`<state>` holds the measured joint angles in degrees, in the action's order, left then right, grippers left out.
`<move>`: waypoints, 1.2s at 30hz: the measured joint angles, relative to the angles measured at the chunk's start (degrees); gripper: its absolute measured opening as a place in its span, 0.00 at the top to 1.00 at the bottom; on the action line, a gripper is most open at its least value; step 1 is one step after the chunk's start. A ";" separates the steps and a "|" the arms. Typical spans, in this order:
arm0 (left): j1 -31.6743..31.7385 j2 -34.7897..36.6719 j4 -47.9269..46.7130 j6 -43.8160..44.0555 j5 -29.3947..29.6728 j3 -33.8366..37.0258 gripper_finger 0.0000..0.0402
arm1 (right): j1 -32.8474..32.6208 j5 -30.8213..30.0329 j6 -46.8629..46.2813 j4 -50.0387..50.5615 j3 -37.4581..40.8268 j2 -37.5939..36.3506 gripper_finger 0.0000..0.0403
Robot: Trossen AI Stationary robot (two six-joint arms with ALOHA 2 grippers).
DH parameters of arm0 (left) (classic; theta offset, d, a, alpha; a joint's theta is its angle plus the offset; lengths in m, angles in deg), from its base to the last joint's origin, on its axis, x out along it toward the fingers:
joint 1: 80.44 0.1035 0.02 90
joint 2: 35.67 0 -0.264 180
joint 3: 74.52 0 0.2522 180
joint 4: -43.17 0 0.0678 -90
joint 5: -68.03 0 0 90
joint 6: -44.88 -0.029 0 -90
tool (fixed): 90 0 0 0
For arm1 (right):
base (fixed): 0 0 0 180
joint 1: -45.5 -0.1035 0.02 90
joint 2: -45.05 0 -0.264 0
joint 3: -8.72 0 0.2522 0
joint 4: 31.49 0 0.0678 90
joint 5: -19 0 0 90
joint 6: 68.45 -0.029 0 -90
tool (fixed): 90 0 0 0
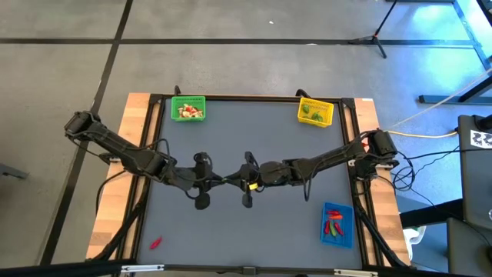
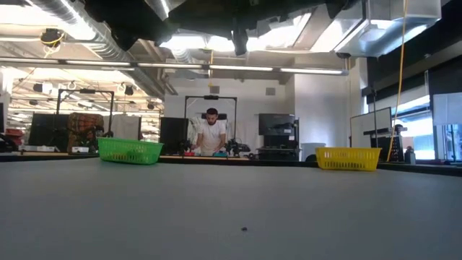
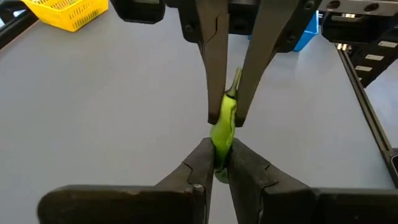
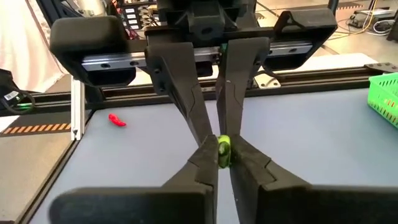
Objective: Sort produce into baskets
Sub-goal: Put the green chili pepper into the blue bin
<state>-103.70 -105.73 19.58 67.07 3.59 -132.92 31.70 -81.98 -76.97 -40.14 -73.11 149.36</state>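
Two grippers, one veg: both pinch the same small green chili-shaped toy piece (image 3: 224, 127) up in the air over the middle of the grey tabletop (image 1: 254, 146).
Left gripper (image 3: 217, 160): fingers narrowed down on one end of the green piece, arm comes in from the left edge.
Right gripper (image 4: 219, 155): fingers also squeezed onto the piece, other end, arm comes in from the right edge. Tips of the two grippers sit nearly nose to nose.
Green piece: held btwn both, off the surface, w/ a thin stem poking out past the right gripper's fingers in the left wrist view.
Bright green plastic mesh basket (image 1: 188, 108): far edge, toward the left corner, has pale and reddish bits in it.
Yellow plastic mesh basket (image 1: 315, 112): far edge, toward the right corner, some green pieces inside.
Blue plastic mesh basket (image 1: 337, 225): near right corner, red chili-like pieces in it plus a green bit.
Loose red chili-like piece (image 1: 156, 242): lying on the tabletop by the near left corner, well apart from everything else.
Low view: arms only show as dark shapes at the top, green and yellow baskets at the far edge.
Background: a person in a white shirt (image 2: 211, 133) stands at a bench in the room behind the table.
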 joint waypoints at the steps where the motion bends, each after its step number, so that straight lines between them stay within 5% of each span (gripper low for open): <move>1: 0.12 0.02 -0.29 0.15 -0.01 0.00 0.90 | 0.00 0.00 0.31 0.02 0.00 0.00 0.93; 6: 0.40 0.02 -1.50 1.51 0.04 0.00 0.75 | -0.30 0.06 1.28 2.64 -0.01 -0.86 0.96; 13: -0.32 0.07 -2.11 0.40 0.20 -0.04 0.59 | -5.43 0.27 -0.71 29.60 -6.79 -6.69 0.95; 22: -0.25 0.07 -1.61 0.36 1.99 0.11 0.57 | -15.24 0.27 -16.73 61.68 -13.81 -9.62 0.93; 36: -0.34 0.04 -1.58 4.95 2.18 3.87 0.56 | -32.84 9.25 -51.72 89.41 -13.76 -10.29 0.95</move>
<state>-104.04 -105.68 18.00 72.02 5.76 -129.05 -1.13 -72.73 -128.70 49.27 -86.87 139.07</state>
